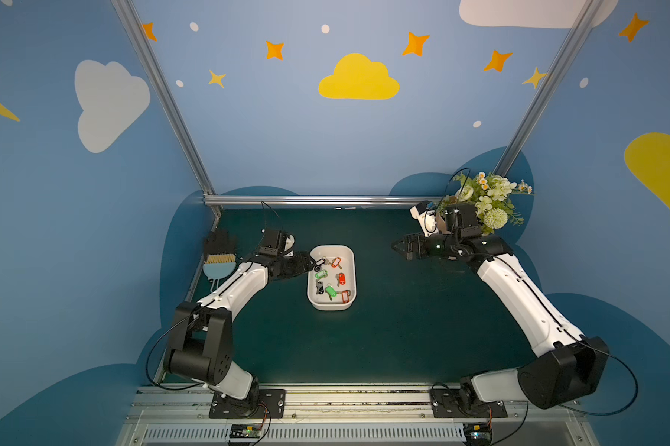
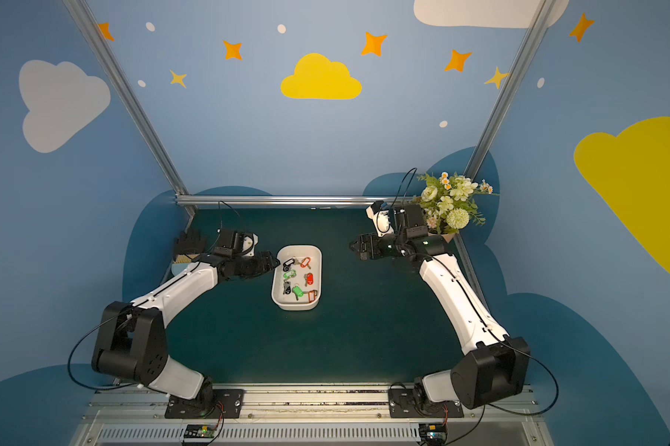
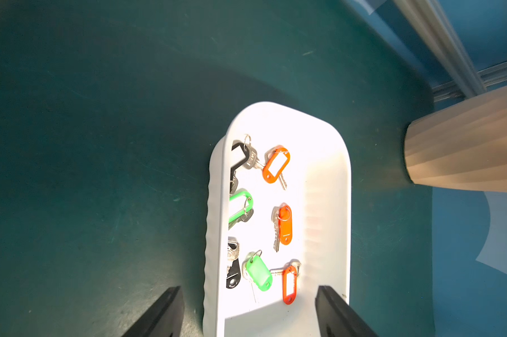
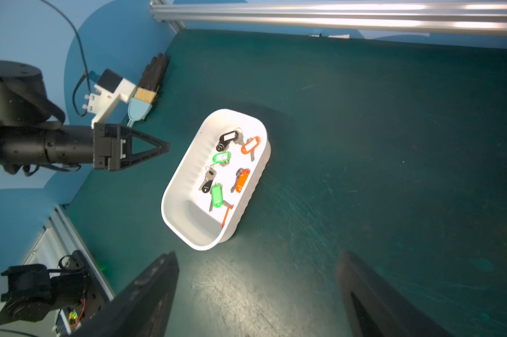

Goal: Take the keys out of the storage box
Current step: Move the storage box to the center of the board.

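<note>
Storage box [image 1: 331, 305] lies lengthwise front-to-back between the arms, keys [image 1: 341, 278] inside; left jaws and right jaws gape empty.

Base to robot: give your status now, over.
Left gripper open, empty, by box. Right gripper open, empty, off to the side. Keys in box, none out. Nothing covers them.

- Walls [image 1: 287, 146]: blue, painted with yellow and white clouds [image 1: 358, 79], orange stars [image 1: 274, 50], white dots.
- Aluminium frame posts [image 1: 169, 108] rise at both far corners of the table [image 1: 383, 328]; cross rail [image 1: 318, 200] along its far edge.
- Table: dark green, scuffed; pale sheen of light at its near edge.
</note>
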You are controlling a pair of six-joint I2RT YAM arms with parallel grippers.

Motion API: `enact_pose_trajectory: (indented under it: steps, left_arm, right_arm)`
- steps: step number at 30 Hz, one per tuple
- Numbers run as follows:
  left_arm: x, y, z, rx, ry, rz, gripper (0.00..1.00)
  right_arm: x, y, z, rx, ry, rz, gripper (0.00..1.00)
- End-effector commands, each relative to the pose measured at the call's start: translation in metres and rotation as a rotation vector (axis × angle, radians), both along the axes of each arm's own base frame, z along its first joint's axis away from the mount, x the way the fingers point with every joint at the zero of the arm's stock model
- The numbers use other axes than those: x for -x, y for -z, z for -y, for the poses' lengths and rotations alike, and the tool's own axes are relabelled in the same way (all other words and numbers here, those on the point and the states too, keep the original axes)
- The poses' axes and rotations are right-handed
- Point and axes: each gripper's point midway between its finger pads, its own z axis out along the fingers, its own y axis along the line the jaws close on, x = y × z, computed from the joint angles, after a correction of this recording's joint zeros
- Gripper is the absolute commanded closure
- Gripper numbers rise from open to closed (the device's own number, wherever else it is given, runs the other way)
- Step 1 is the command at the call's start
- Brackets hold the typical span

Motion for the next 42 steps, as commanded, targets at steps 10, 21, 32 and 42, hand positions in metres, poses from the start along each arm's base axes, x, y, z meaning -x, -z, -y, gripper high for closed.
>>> enact_pose_trajectory:
  steps: [10,21,32,42]
  left_arm:
    - [-0.019,0.037,0.03,-0.013,0.099,-0.106,0.25]
    - [-0.02,0.039,0.071,0.016,0.176,-0.109,0.29]
    - [-0.019,0.034,0.107,0.047,0.228,-0.09,0.29]
    - [-0.005,0.012,0.065,0.006,0.12,-0.028,0.21]
  right_arm:
    - [0.012,0.013,-0.011,0.098,-0.042,-0.025,0.1]
    - [0.013,0.034,-0.026,0.23,-0.078,-0.119,0.18]
    - [0.004,0.068,-0.066,0.38,-0.153,-0.16,0.28]
    - [-0.008,0.107,-0.088,0.556,-0.221,-0.234,0.41]
